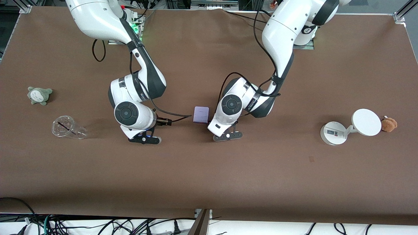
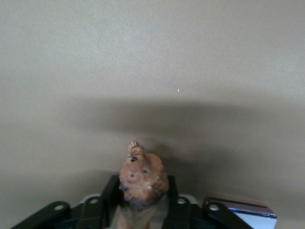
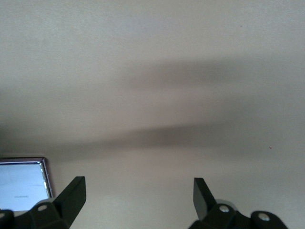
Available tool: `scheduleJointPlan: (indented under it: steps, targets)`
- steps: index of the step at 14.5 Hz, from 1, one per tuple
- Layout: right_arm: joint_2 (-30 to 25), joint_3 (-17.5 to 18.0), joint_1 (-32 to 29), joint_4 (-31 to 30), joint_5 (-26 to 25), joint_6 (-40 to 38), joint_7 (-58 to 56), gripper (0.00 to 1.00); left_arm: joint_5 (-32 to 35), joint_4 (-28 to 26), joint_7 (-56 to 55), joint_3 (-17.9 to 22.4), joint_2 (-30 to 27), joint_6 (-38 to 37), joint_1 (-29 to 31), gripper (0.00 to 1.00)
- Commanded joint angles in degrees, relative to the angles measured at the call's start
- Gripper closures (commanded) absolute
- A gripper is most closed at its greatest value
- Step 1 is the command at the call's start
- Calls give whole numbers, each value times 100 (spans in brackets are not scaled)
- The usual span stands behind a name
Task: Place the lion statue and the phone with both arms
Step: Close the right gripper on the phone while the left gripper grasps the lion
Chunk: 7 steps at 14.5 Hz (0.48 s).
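The lion statue (image 2: 142, 180), a small orange-brown figurine, sits between the fingers of my left gripper (image 2: 142, 193), which is shut on it with the head poking out past the fingertips. In the front view that gripper (image 1: 227, 135) is low at the table beside the phone and hides the lion. The phone (image 1: 200, 114), flat and pale lavender, lies on the brown table between the two hands; its edge also shows in the wrist views (image 2: 243, 213) (image 3: 21, 185). My right gripper (image 1: 145, 139) (image 3: 139, 191) stands open over bare table near the phone, holding nothing.
A grey plush toy (image 1: 39, 95) and a clear plastic cup (image 1: 67, 127) on its side lie toward the right arm's end. A white stand with a round disc (image 1: 351, 127) and a brown plush (image 1: 389, 124) sit toward the left arm's end.
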Motion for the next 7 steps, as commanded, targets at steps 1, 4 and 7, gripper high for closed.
scheduleJointPlan:
  steps: [1, 4, 7]
  targets:
    - [-99, 6, 118, -191, 46, 166, 220, 0, -6, -63, 371, 40, -111, -182, 81, 100]
    - [-99, 6, 302, -191, 46, 262, 475, 0, -6, -28, 784, 48, -251, -244, 291, 100]
    - [-65, 6, 452, -191, 46, 446, 677, 0, -6, -10, 1774, 40, -593, -613, 800, 100]
